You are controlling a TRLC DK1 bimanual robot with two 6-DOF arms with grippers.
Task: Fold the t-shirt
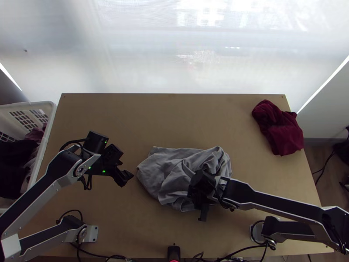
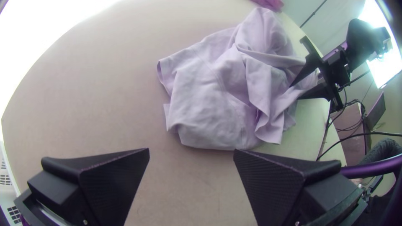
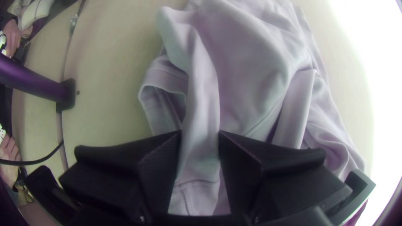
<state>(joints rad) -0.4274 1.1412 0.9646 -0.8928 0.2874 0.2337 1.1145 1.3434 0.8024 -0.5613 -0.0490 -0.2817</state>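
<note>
T-shirt (image 1: 161,174), light grey, lies unfolded and bunched near the middle of the worktop (image 1: 131,118); the clock is read from the shirt in the top view, twelve at the far edge. Widest clearance runs toward twelve, up to the straight far edge; a narrower strip lies toward six, where black cables (image 1: 237,250) trail along the near edge. No part of the shirt overhangs. Condition: flatter toward nine, with a turned sleeve-like opening (image 2: 165,73); heaped into loose, overlapping folds toward three; outline irregular, stitched hems visible.

Left hand (image 1: 126,178) stands just beside the shirt at nine, wide open, holding nothing. Right hand (image 1: 203,216) is at the shirt's five o'clock edge, partly open, a raised fold of cloth between its fingers (image 3: 159,159); whether it grips cannot be told.

A burgundy cloth (image 1: 281,131) lies bunched at two, near the worktop's right edge. A white basket (image 1: 51,115) holding clothes adjoins the left edge, around ten.
</note>
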